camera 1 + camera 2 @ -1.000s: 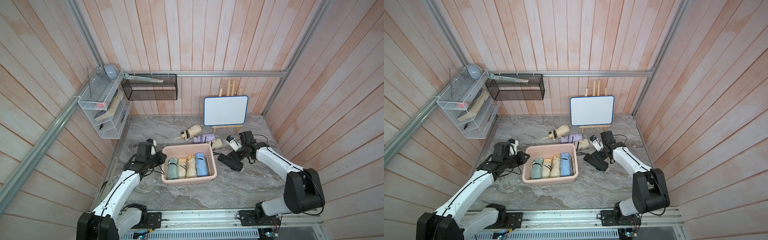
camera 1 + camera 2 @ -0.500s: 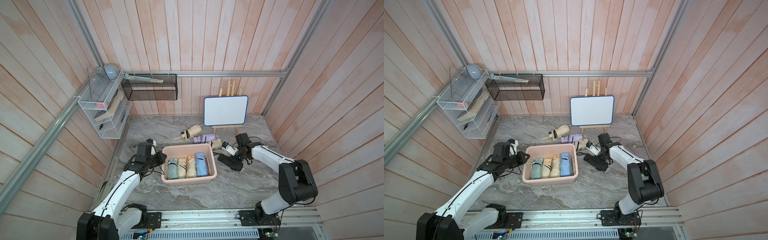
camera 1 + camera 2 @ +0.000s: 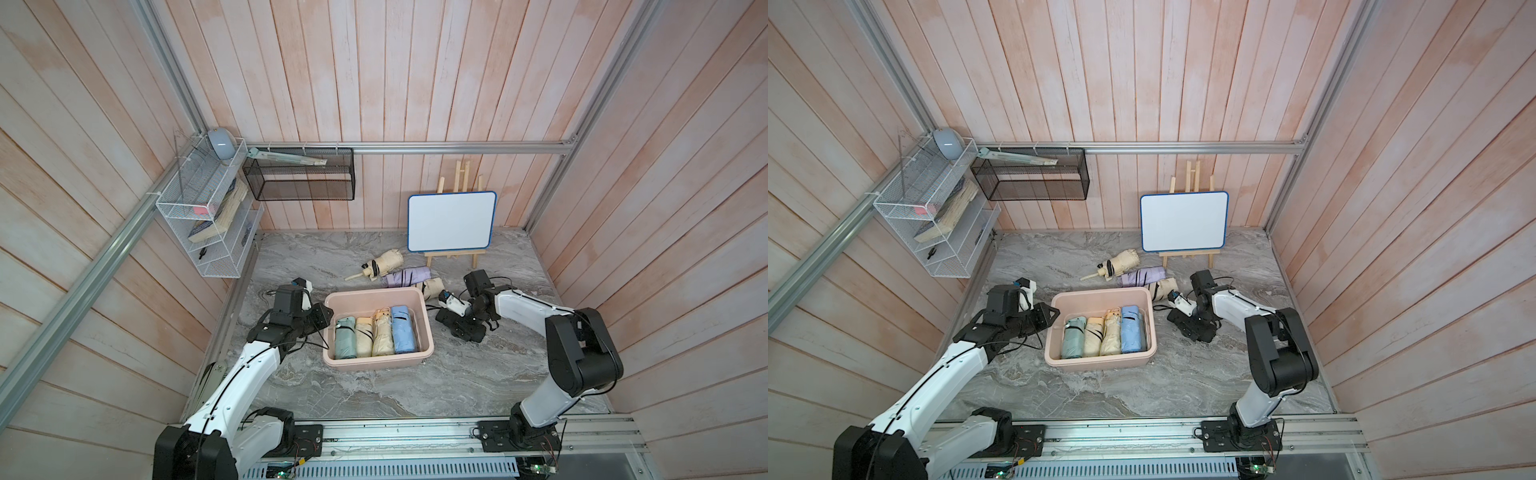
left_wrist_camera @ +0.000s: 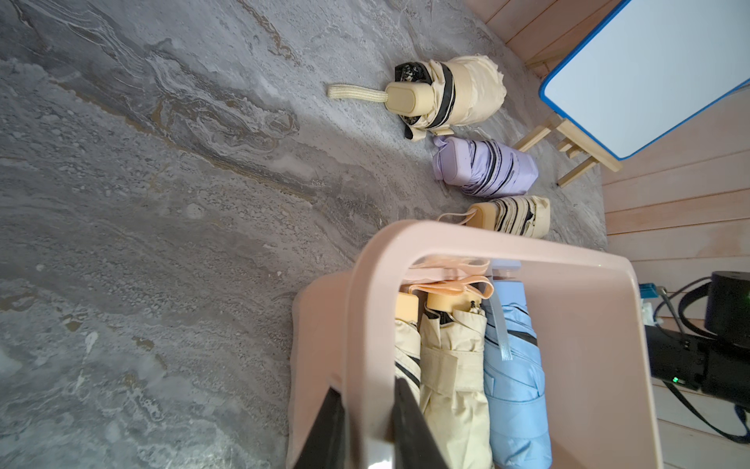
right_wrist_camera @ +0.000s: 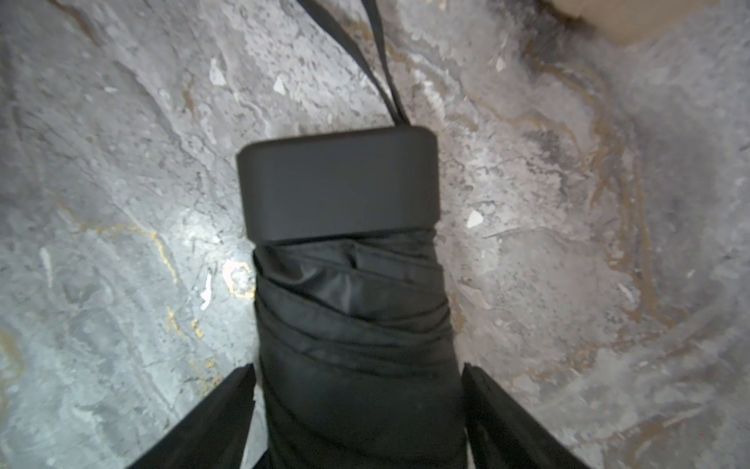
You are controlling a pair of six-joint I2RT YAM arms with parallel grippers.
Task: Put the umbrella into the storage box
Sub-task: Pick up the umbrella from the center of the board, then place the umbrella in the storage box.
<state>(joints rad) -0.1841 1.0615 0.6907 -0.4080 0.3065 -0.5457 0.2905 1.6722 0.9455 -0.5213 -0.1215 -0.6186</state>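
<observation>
The black umbrella (image 5: 349, 325) is down flat on the marble table (image 3: 374, 399), folded tight, its blocky handle pointing away from the wrist camera and the strap trailing off beyond it. In both top views it lies just off the right side of the storage box (image 3: 378, 362), outside the box and near it. The right gripper (image 5: 357, 367) is right over it, one finger either side of the fabric. A sliver of table shows between at least one finger and the cloth, so the jaws are apart and straddling with no squeeze on. Across at the pale pink box, the left gripper (image 4: 367, 410) is clamped onto the rim of the side wall, one finger outside and one inside. Inside the box four folded umbrellas lie side by side: green umbrella (image 3: 345, 343), yellow umbrella (image 3: 364, 343), cream umbrella (image 3: 382, 338) and blue umbrella (image 3: 403, 334). Behind the box three more wait on the table. The striped umbrella (image 3: 432, 286) sits just beside the far corner, the lilac umbrella (image 3: 405, 277) is next to it, and the beige umbrella (image 3: 384, 262) lies farther back. At the back wall a whiteboard (image 3: 451, 222) stands on a small wooden easel.
</observation>
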